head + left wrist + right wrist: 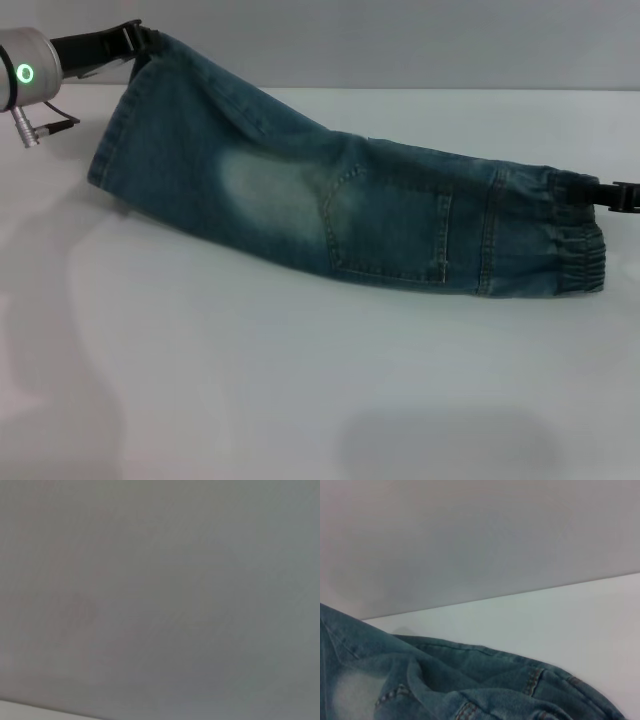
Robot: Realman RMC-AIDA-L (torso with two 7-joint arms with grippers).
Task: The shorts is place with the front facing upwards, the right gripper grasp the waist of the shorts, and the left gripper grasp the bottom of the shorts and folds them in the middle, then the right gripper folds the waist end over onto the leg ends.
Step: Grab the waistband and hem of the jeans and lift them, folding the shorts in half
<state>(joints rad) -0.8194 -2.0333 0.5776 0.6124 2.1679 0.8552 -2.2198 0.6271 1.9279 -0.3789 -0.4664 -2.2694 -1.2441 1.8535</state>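
1. Shorts (350,205) folded lengthwise, stretched across white table (300,400).
2. Left gripper (135,42) clamped on raised leg ends (125,120), far left.
3. Right gripper (605,193) clamped on waist (575,240), right edge.

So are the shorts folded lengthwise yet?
Yes: shorts doubled lengthwise, held up between left pincer and right pincer.

The shorts (380,215) are soft, matt denim cloth, faded pale in one patch, with a puckered waist (580,255). The table (300,400) looks smooth and faintly glossy, perhaps laminate. The left gripper (130,40) is black on a satin metal arm.
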